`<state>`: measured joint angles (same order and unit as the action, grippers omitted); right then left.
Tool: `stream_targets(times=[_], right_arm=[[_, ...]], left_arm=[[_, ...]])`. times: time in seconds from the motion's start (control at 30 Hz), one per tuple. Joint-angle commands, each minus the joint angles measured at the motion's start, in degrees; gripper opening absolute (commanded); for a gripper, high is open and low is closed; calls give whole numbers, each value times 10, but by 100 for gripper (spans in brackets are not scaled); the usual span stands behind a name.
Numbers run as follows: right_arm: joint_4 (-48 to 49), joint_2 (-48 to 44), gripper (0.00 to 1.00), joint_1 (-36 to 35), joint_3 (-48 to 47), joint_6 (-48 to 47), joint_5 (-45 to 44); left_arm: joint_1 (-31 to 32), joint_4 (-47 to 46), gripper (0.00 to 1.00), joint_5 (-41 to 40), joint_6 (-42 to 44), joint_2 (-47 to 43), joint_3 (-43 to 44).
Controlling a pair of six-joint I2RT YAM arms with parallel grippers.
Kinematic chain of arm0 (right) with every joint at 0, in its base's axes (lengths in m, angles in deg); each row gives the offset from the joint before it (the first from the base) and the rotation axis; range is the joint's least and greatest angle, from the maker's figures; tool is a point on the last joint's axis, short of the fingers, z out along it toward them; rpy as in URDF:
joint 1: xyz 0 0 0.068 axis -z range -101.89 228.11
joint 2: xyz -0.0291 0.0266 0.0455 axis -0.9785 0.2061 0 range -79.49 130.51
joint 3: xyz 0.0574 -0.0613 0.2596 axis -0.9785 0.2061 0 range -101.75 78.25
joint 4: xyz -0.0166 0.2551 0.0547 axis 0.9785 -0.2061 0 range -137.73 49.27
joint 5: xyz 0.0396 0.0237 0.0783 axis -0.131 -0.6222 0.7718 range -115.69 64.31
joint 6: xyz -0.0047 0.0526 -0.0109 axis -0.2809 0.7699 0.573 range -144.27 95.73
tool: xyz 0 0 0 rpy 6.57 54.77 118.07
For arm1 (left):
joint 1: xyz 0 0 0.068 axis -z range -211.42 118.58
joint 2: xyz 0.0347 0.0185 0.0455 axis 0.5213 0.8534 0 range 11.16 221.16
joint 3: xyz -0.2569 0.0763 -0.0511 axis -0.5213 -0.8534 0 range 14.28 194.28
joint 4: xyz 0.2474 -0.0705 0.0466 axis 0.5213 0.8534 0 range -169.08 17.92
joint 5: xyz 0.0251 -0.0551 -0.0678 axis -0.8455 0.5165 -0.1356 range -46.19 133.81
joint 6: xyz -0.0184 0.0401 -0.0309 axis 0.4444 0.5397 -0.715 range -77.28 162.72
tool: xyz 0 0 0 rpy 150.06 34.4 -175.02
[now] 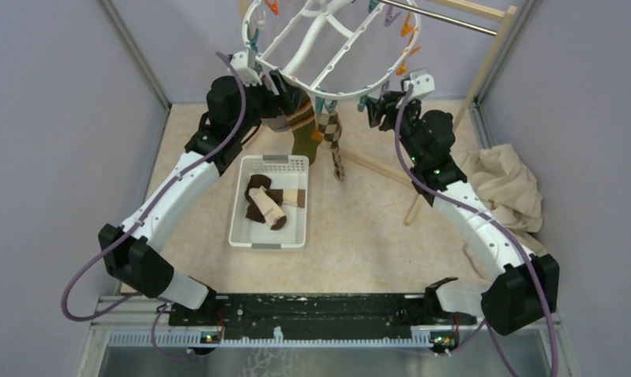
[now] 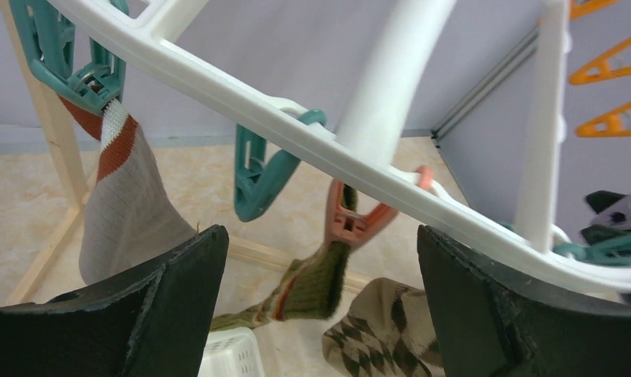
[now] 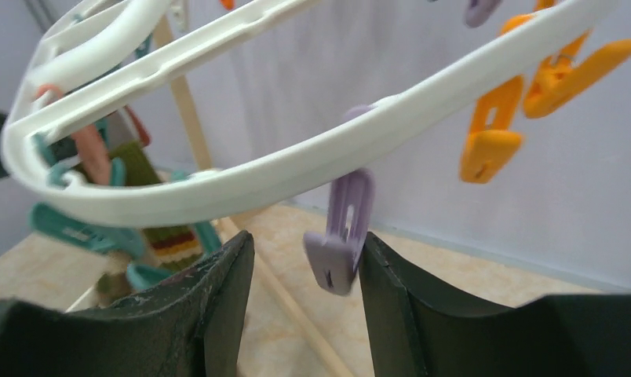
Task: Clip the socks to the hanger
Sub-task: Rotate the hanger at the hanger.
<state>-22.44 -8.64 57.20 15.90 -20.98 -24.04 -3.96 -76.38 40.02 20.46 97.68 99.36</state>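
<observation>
Loose socks (image 1: 267, 206) are lying in the basket (image 1: 238, 224), well below the hanger (image 2: 297, 135). Being soft, light and floppy, they are probably best pinched at the cuff. The left gripper (image 2: 320, 236) is gaping wide and empty under the rim, while the right gripper (image 3: 306, 239) is standing open around a purple peg (image 3: 340, 236). Hung socks (image 1: 303, 129) are crowding the near rim, leaving little room.

The large white plastic oval hanger (image 1: 295, 77) loses its hook past the top edge overhead, 2 orange plastic pegs (image 3: 491, 137) smear with blur at the right wrist, the brown-cream argyle fabric sock (image 2: 383, 330) is cropped low at the left wrist, and the dark brown-and-cream fabric socks (image 1: 269, 203) heaped in the white plastic basket (image 1: 238, 214) overlap beyond counting.
</observation>
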Motion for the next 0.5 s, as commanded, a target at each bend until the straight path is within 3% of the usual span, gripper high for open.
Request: stream_targets(times=[0.0, 0.47], right_arm=[[57, -33, 52, -39, 19, 4, 35], [78, -34, 52, -108, 45, -7, 39]], left_arm=[[-1, -23, 96, 63, -25, -47, -11], [33, 11, 95, 80, -1, -82, 22]])
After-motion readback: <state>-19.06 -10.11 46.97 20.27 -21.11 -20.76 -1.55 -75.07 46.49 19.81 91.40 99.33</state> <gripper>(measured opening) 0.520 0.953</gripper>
